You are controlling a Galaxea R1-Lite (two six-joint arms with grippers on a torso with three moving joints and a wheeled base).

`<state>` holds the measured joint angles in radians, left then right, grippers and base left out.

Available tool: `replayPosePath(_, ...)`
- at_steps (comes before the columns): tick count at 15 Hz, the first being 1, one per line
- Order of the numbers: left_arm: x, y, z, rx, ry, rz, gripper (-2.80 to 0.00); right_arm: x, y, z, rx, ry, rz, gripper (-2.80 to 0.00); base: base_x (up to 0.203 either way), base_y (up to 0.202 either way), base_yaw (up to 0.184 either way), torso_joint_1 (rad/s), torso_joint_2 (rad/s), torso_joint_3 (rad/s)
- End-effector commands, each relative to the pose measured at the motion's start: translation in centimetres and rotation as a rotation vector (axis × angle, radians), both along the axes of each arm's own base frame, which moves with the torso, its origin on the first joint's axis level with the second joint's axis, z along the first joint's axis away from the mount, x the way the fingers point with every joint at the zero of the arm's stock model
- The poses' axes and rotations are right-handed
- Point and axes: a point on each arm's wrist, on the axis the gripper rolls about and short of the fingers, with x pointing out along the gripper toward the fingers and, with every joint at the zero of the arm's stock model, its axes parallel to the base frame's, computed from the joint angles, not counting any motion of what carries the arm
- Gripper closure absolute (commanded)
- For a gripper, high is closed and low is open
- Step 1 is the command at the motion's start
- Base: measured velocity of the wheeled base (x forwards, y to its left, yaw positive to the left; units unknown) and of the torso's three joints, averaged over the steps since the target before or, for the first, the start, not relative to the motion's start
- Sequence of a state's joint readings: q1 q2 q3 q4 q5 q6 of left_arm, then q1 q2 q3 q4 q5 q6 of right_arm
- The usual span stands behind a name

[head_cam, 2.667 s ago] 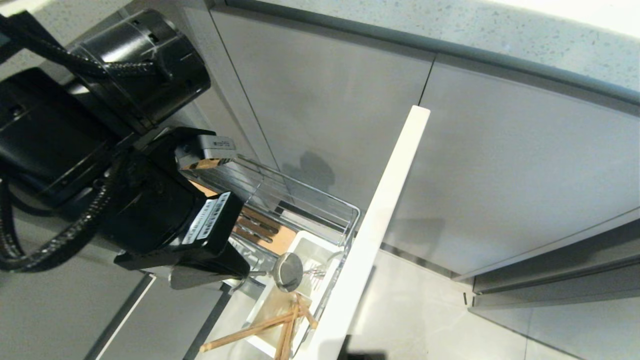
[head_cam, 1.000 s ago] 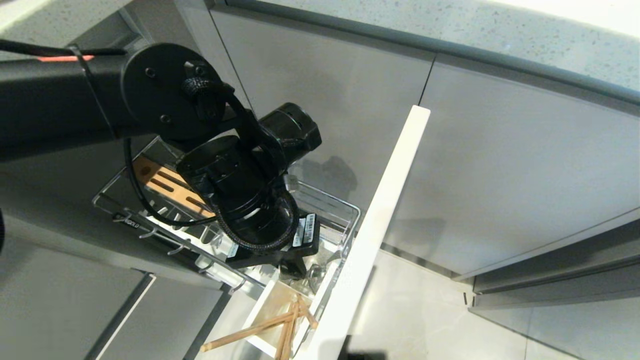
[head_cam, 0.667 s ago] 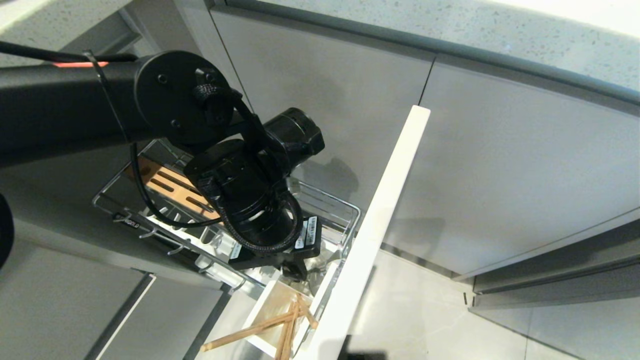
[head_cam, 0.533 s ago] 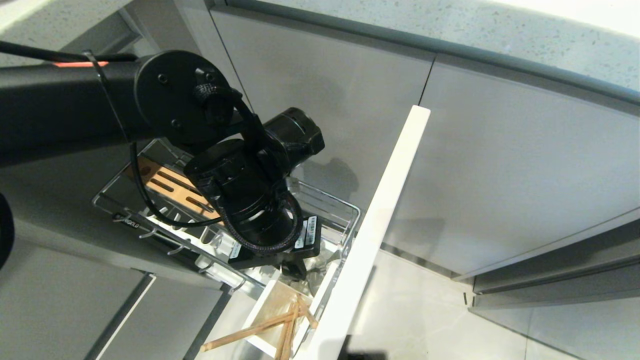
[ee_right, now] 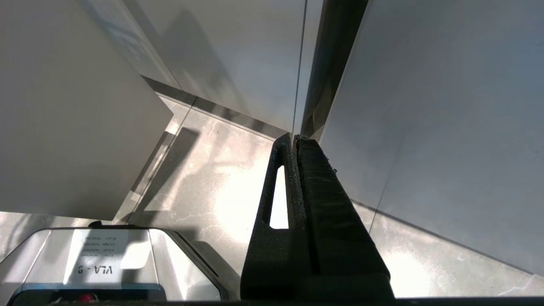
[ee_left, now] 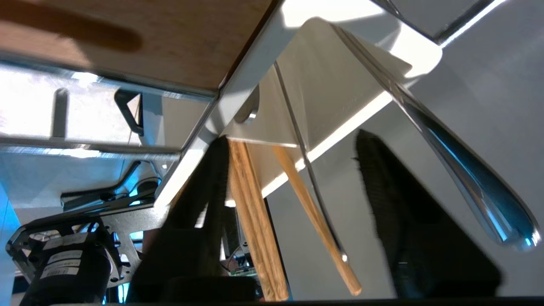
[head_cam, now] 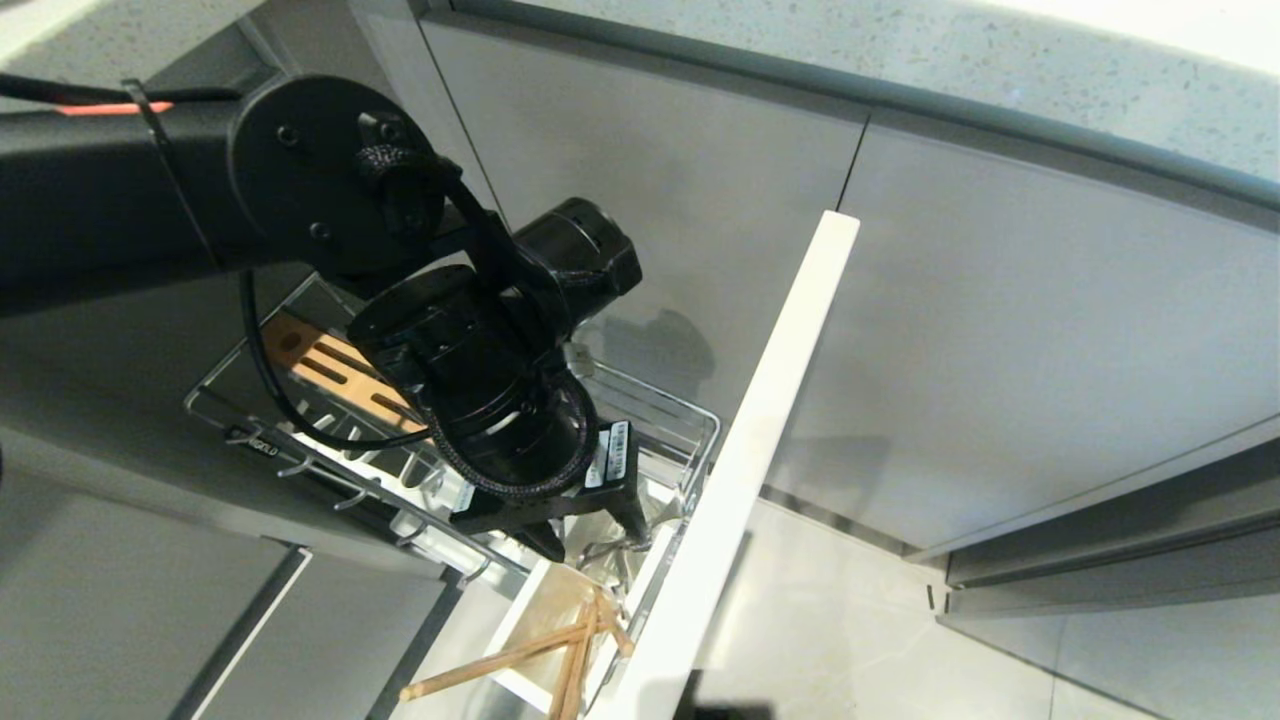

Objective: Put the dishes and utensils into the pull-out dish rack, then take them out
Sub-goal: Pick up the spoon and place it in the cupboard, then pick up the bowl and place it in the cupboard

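Observation:
My left gripper [head_cam: 597, 532] hangs open over the white utensil tub [head_cam: 522, 612] at the front end of the pull-out dish rack [head_cam: 690, 425]. In the left wrist view its dark fingers [ee_left: 199, 204] stand wide apart around the gripper's middle [ee_left: 292, 142], holding nothing. Two light-brown chopsticks [ee_left: 253, 225] lean out of the tub [ee_left: 327, 80] between them. The silver spoon [ee_left: 461, 172] stands in the tub with its handle just outside one finger. The dishes are out of view. My right gripper [ee_right: 294, 138] is shut and empty above the floor.
The rack's pale front panel [head_cam: 770, 430] runs diagonally beside the gripper. An orange-brown slotted board [head_cam: 320, 362] lies further back in the wire basket. Grey cabinet fronts [head_cam: 1000, 330] close off the far side. Pale floor tiles [head_cam: 840, 640] lie to the right of the panel.
The left arm brought the spoon down into the tub. In the last half second its fingers went from shut to open, and the spoon now stands free.

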<state>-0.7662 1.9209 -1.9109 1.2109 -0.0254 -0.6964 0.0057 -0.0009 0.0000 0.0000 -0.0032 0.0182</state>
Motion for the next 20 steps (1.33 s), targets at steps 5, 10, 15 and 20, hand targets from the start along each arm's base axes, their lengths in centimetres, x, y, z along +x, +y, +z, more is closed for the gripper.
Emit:
replayPosePath(5,-1.7,1.8,2.7,-0.038,-0.085,0.02,-2.8,0.0,0.0,0.0,0.0,0.002,0.001,0.0,0.0,0.0,0.0,0.0,0.0,0.0)
replayPosePath(10,-4.4,4.7,6.2,-0.058,-0.248,0.072,0.0,0.0,0.0,0.0,0.0,0.002,0.001,0.0,0.0,0.0,0.0,0.0,0.0,0.0)
replayPosePath(15,-8.5,8.8,10.4,-0.172,-0.437,0.118,0.0,0.0,0.0,0.0,0.0,0.002,0.001,0.0,0.0,0.0,0.0,0.0,0.0,0.0)
replayPosePath(20,-12.0,14.1,14.6,-0.317,-0.734,0.286,0.0,0.0,0.0,0.0,0.0,0.002,0.001,0.0,0.0,0.0,0.0,0.0,0.0,0.0)
